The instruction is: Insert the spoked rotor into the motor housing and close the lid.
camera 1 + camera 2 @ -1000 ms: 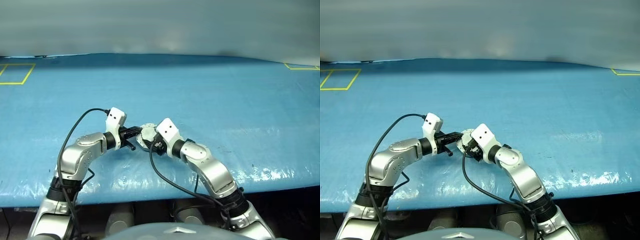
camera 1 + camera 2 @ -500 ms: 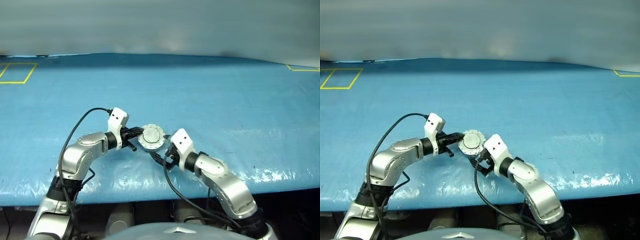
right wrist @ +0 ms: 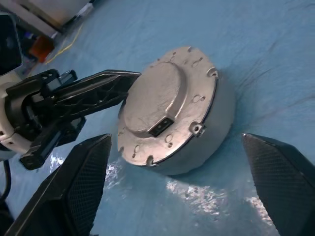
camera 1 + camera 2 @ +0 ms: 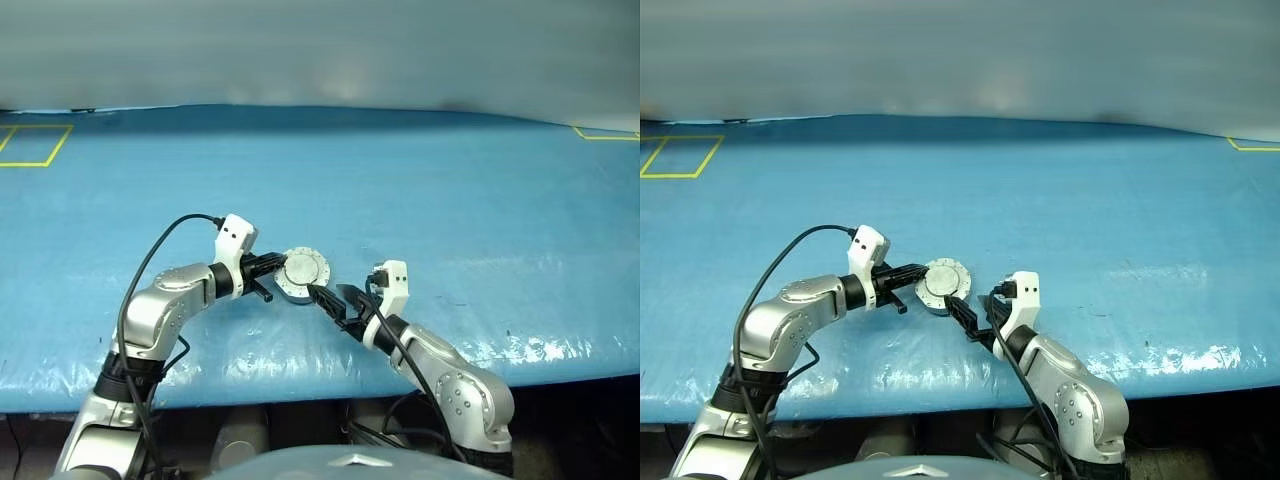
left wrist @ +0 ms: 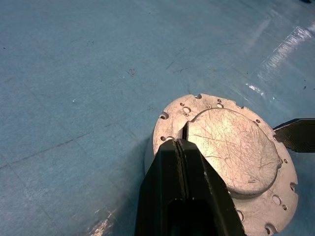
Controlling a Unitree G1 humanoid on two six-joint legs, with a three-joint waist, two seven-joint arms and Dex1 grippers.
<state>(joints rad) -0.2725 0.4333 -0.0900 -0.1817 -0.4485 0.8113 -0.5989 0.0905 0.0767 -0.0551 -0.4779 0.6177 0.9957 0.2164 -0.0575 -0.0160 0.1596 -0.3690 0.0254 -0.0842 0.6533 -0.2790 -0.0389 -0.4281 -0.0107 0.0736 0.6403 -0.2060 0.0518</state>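
Observation:
The motor housing (image 3: 219, 123) sits on the blue table with the lid (image 3: 162, 98) lying flat on top, plain grey face up. The spoked rotor is hidden. My left gripper (image 4: 278, 266) is shut, and its joined tips rest on the lid's rim (image 5: 172, 132) at the housing's left side. Just right of and nearer than the housing, my right gripper (image 4: 328, 294) is open. Its two fingers (image 3: 83, 182) are spread wide with their tips pointing at the housing, and nothing is between them.
The blue plastic-covered table (image 4: 450, 200) stretches far ahead and to both sides. Yellow tape rectangles mark the far left (image 4: 30, 147) and far right (image 4: 605, 133) corners. The table's near edge (image 4: 300, 385) runs just below both arms.
My right gripper has drawn back from on top of the housing toward the near right, rolled over and opened. The lid now shows uncovered, flat on the housing. The left gripper stayed put.

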